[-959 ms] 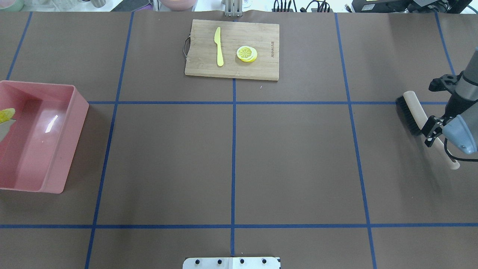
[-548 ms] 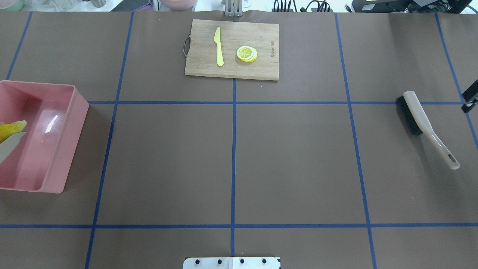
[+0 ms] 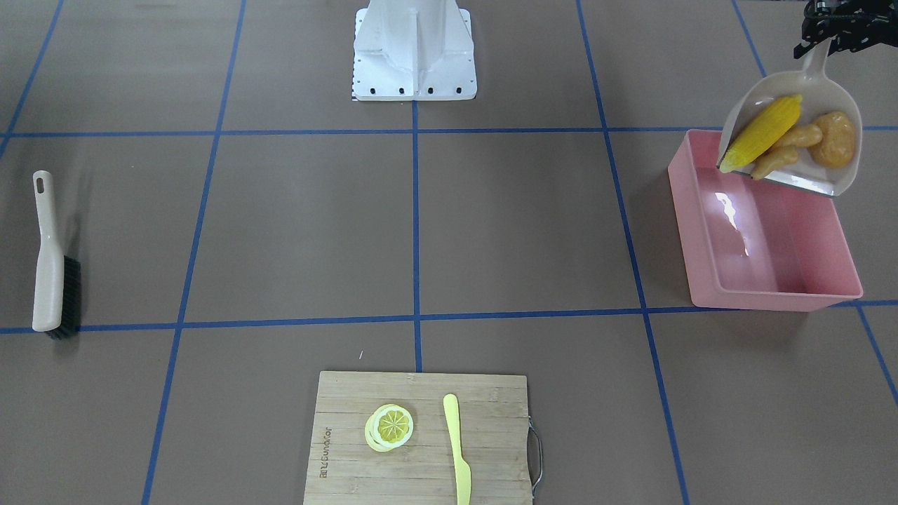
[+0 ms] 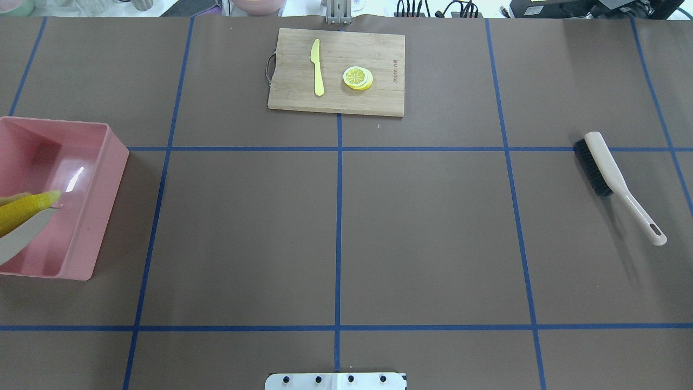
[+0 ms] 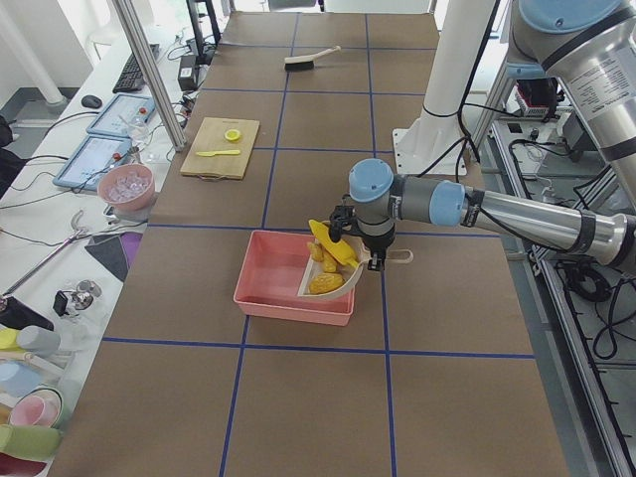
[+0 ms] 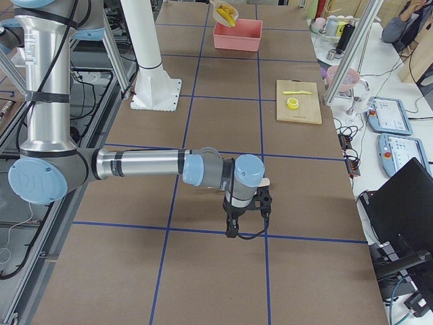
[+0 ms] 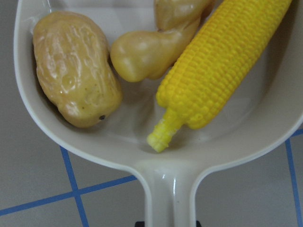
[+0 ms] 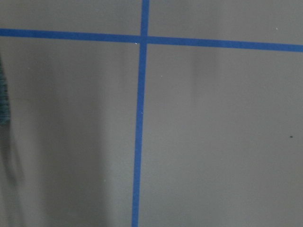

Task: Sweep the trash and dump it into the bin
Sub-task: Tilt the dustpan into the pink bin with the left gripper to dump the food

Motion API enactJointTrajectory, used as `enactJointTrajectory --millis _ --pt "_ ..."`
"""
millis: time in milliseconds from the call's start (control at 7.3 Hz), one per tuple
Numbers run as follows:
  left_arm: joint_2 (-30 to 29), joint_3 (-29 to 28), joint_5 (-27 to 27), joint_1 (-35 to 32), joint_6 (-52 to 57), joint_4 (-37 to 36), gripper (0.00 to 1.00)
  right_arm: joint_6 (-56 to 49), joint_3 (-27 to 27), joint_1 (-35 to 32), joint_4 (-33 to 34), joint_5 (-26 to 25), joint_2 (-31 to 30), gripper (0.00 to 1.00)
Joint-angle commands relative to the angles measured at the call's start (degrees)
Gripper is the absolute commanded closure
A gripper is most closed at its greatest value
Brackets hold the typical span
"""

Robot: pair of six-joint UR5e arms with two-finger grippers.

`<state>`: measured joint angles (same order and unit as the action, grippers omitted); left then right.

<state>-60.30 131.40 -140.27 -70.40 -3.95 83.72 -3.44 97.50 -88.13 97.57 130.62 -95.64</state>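
My left gripper point(image 3: 821, 38) is shut on the handle of a beige dustpan point(image 3: 807, 179), held tilted above the robot-side end of the pink bin point(image 3: 772, 287). In the pan lie the yellow corn cob point(image 3: 761, 133), the tan ginger root point(image 3: 782, 147) and the brown potato point(image 3: 835, 138). The left wrist view shows the corn point(image 7: 222, 71), ginger point(image 7: 151, 52) and potato point(image 7: 73, 75) close up. In the overhead view the corn tip point(image 4: 27, 210) pokes over the bin point(image 4: 103, 179). My right gripper point(image 6: 247, 227) shows only in the exterior right view; it is open.
A beige hand brush point(image 4: 612, 173) with black bristles lies alone at the table's right side. A wooden cutting board point(image 4: 379, 49) at the far middle holds a lemon slice point(image 4: 358, 77) and a pale yellow knife point(image 4: 317, 67). The arm base plate point(image 4: 335, 381) is at the near edge.
The right arm has left the brush and drawn out of the overhead view to the right. The dustpan with the corn has moved farther over the bin.
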Motion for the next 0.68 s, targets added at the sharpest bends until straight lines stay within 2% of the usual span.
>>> enactJointTrajectory --millis 0,411,548 --pt "-1.04 0.78 0.00 3.33 -0.09 -5.64 1.00 7.29 0.06 -0.29 -4.84 -0.81 -2.71 0.00" --pt "-4.03 2.53 -0.70 4.66 -0.09 -13.11 1.00 7.04 -0.03 -0.20 -4.93 -2.48 -1.57 0.00" --pt "-3.86 4.98 -0.62 4.57 -0.09 -16.62 1.00 7.22 -0.20 -0.20 -4.93 -2.56 -1.48 0.00"
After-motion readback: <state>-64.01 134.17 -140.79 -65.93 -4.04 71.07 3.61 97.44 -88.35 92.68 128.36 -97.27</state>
